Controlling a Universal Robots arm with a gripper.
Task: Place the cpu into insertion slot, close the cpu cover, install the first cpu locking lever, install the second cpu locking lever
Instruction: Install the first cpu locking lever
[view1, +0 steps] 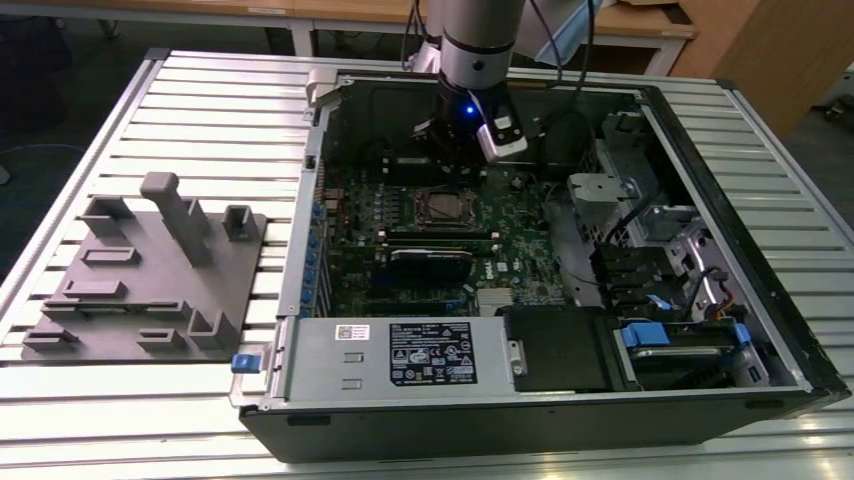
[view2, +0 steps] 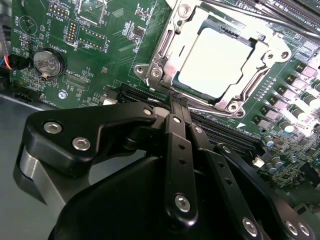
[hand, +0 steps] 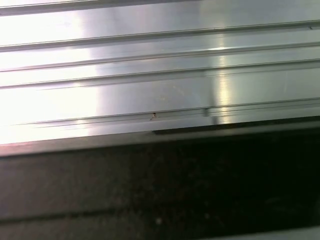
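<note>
Cpu (view2: 215, 62) seated in socket (view1: 438, 205): flat square, dull silver top, glaring pale under the light. Cpu cover (view2: 167, 45), a thin silver frame, lies down around it, cpu top showing through the window. Exterior view: socket near, at 6 o'clock from gripper (view2: 176, 98). Jaws pressed together, pinching nothing. Case (view1: 534, 400) on slatted bench (view1: 200, 90).

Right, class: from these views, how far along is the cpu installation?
Done, it seems: the cpu sits in place on the motherboard, and the cpu cover lies flat over its edges. In hand: the shut claw is at the cover's near edge, holding nothing visible. Left: the two locking levers; whether either is latched cannot be told.
</note>
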